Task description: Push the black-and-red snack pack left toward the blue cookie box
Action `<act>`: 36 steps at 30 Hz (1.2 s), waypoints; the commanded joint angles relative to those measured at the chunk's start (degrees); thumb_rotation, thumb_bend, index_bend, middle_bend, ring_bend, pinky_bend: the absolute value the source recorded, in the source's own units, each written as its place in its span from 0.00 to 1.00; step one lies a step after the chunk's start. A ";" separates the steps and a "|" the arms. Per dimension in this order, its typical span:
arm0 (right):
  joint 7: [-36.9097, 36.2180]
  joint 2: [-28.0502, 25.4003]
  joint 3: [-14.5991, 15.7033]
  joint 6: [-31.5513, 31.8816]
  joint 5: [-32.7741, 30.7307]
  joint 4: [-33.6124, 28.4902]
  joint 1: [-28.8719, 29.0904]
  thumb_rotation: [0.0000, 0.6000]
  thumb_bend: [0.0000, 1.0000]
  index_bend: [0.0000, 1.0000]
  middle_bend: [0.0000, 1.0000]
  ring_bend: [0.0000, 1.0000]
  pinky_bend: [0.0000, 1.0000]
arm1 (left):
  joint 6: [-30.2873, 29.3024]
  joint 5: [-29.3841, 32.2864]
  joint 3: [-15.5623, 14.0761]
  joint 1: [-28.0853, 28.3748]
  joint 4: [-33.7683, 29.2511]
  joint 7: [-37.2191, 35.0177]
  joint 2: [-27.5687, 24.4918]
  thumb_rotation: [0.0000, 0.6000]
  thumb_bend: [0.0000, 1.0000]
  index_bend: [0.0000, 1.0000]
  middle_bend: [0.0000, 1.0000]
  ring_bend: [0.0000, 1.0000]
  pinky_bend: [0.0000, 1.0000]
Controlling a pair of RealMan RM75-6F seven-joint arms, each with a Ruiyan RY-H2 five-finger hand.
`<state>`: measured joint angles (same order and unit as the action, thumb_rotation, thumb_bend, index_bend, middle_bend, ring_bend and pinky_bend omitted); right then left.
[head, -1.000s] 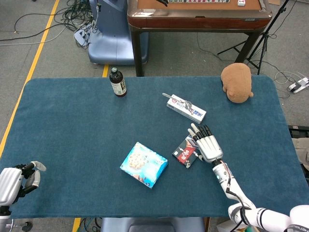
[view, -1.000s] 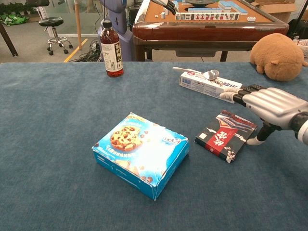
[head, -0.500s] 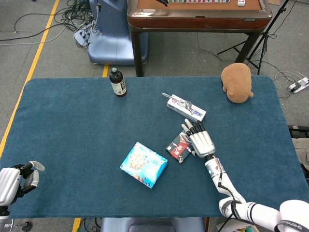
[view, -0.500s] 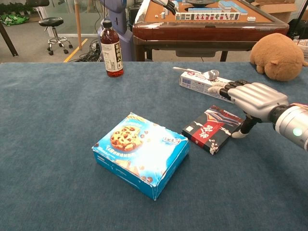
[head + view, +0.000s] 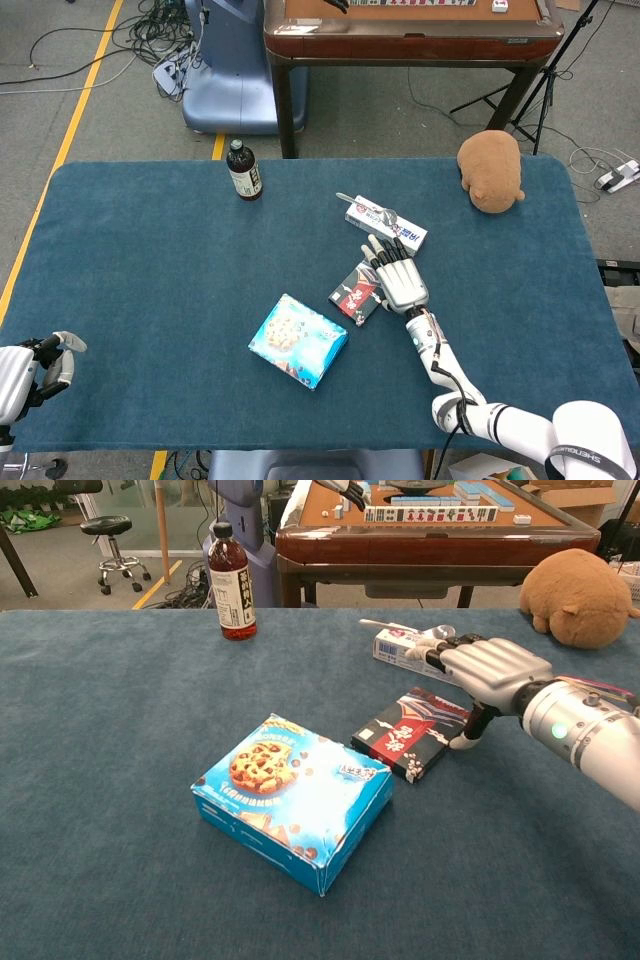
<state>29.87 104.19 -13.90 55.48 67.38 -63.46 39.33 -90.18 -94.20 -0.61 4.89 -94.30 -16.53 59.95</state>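
The black-and-red snack pack (image 5: 354, 294) (image 5: 410, 733) lies flat on the blue tablecloth (image 5: 150, 260) (image 5: 120, 700), just right of the blue cookie box (image 5: 298, 340) (image 5: 292, 799), its near left corner close beside the box's upper right edge with a thin gap visible. The right hand (image 5: 397, 280) (image 5: 484, 675) rests against the pack's right side, fingers extended and slightly spread, thumb down at the pack's edge, gripping nothing. The left hand (image 5: 22, 368) sits at the table's near left corner, well apart; its fingers look loosely curled, though whether they are closed I cannot tell. Behind the right hand lies a white carton (image 5: 390, 226) (image 5: 412, 648) with a metal spoon (image 5: 365, 208) (image 5: 432, 633) on top. A dark drink bottle (image 5: 243, 171) (image 5: 232, 581) stands toward the far left, and a brown plush toy (image 5: 491, 171) (image 5: 577, 595) sits at the far right.
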 commanded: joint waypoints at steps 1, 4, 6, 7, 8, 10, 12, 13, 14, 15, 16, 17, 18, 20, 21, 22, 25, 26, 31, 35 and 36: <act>0.24 0.79 -0.66 -0.52 -0.76 0.90 0.97 1.00 0.00 0.05 0.00 0.00 0.01 | -0.01 -0.03 -0.01 -0.02 0.04 -0.06 0.00 1.00 0.61 0.50 0.90 0.67 0.64; 0.45 1.60 -1.26 -1.15 -1.89 2.05 1.86 1.00 0.00 0.05 0.00 0.00 0.01 | 0.04 -0.03 -0.05 -0.05 0.09 -0.14 -0.01 1.00 0.62 0.50 0.90 0.67 0.64; 0.23 2.14 -1.49 -1.29 -2.27 2.75 2.34 1.00 0.00 0.05 0.00 0.00 0.01 | 0.09 0.05 -0.04 -0.06 0.08 -0.26 -0.02 1.00 0.62 0.50 0.90 0.67 0.64; 0.15 2.36 -1.49 -1.30 -2.36 2.98 2.48 1.00 0.00 0.05 0.00 0.00 0.01 | 0.13 0.12 -0.03 -0.07 0.10 -0.33 -0.03 1.00 0.62 0.50 0.90 0.67 0.64; 0.00 2.62 -1.48 -1.15 -2.29 3.27 2.61 1.00 0.00 0.05 0.00 0.00 0.01 | 0.15 0.20 -0.02 -0.08 0.12 -0.40 -0.04 1.00 0.61 0.50 0.90 0.67 0.64; -0.03 3.40 -1.40 -0.76 -2.19 4.29 2.95 1.00 0.00 0.05 0.00 0.00 0.01 | 0.20 0.30 -0.01 -0.10 0.20 -0.60 -0.09 1.00 0.61 0.50 0.90 0.67 0.64; -0.32 4.23 -1.67 -0.53 -2.35 5.18 3.37 1.00 0.00 0.05 0.00 0.00 0.01 | 0.17 0.37 0.03 -0.13 0.26 -0.76 -0.13 1.00 0.61 0.50 0.90 0.67 0.64; -0.55 4.55 -1.80 -0.44 -2.37 5.52 3.56 1.00 0.00 0.05 0.00 0.00 0.01 | 0.13 0.36 0.03 -0.16 0.27 -0.85 -0.16 1.00 0.61 0.50 0.90 0.67 0.64; -0.79 4.82 -1.92 -0.42 -2.39 5.80 3.76 1.00 0.00 0.05 0.00 0.00 0.01 | 0.08 0.35 0.03 -0.18 0.28 -0.94 -0.19 1.00 0.61 0.50 0.90 0.67 0.64; -1.05 5.01 -2.02 -0.46 -2.42 5.94 3.93 1.00 0.00 0.05 0.00 0.00 0.01 | 0.03 0.35 0.04 -0.21 0.30 -1.01 -0.22 1.00 0.61 0.50 0.90 0.67 0.64; -1.39 5.19 -2.13 -0.41 -2.36 6.01 4.14 1.00 0.00 0.05 0.00 0.00 0.01 | -0.05 0.37 0.06 -0.25 0.35 -1.09 -0.25 1.00 0.61 0.50 0.90 0.67 0.64; -1.56 5.29 -2.18 -0.28 -2.25 6.07 4.29 1.00 0.00 0.05 0.00 0.00 0.01 | -0.06 0.41 0.08 -0.27 0.38 -1.17 -0.27 1.00 0.61 0.50 0.90 0.67 0.64; -1.70 5.33 -2.18 -0.18 -2.15 6.07 4.38 1.00 0.00 0.05 0.00 0.00 0.01 | -0.04 0.43 0.09 -0.27 0.41 -1.23 -0.28 1.00 0.61 0.50 0.90 0.67 0.64; -1.96 5.08 -1.94 0.04 -1.90 5.51 4.34 1.00 0.00 0.05 0.00 0.00 0.01 | 0.00 0.42 0.09 -0.26 0.47 -1.24 -0.29 1.00 0.61 0.50 0.90 0.67 0.64; -2.02 4.77 -1.70 0.17 -1.71 5.00 4.20 1.00 0.00 0.05 0.00 0.00 0.01 | -0.02 0.40 0.09 -0.27 0.49 -1.22 -0.29 1.00 0.61 0.50 0.90 0.67 0.64; -2.01 4.19 -1.28 0.43 -1.41 4.16 3.90 1.00 0.00 0.05 0.00 0.00 0.01 | -0.05 0.39 0.11 -0.28 0.50 -1.19 -0.29 1.00 0.61 0.50 0.90 0.67 0.64; -1.58 1.95 -0.17 1.38 -0.84 0.77 2.72 1.00 0.00 0.05 0.00 0.00 0.01 | -0.06 0.37 0.12 -0.30 0.48 -1.01 -0.25 1.00 0.61 0.50 0.90 0.67 0.64; -1.40 1.11 0.16 1.86 -0.60 -0.50 2.29 1.00 0.00 0.05 0.00 0.00 0.01 | 0.00 0.33 0.10 -0.29 0.47 -0.86 -0.23 1.00 0.61 0.50 0.90 0.67 0.64; 0.20 -4.76 2.55 5.09 1.13 -9.09 -0.68 1.00 0.00 0.05 0.00 0.00 0.01 | 0.18 0.09 0.01 -0.23 0.34 0.13 0.01 1.00 0.61 0.50 0.90 0.67 0.64; 3.22 -12.22 5.39 8.17 2.35 -18.86 -4.03 1.00 0.00 0.05 0.00 0.00 0.01 | 0.31 0.13 0.08 -0.17 0.20 1.08 0.23 1.00 0.61 0.50 0.90 0.67 0.64; 3.97 -14.09 5.94 8.77 2.34 -21.32 -4.78 1.00 0.00 0.05 0.00 0.00 0.01 | 0.32 0.11 0.10 -0.15 0.14 1.29 0.28 1.00 0.61 0.50 0.90 0.67 0.64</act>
<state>31.25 95.70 -10.41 61.63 68.73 -78.16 37.46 -89.87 -94.09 -0.53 4.72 -94.11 -15.32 60.18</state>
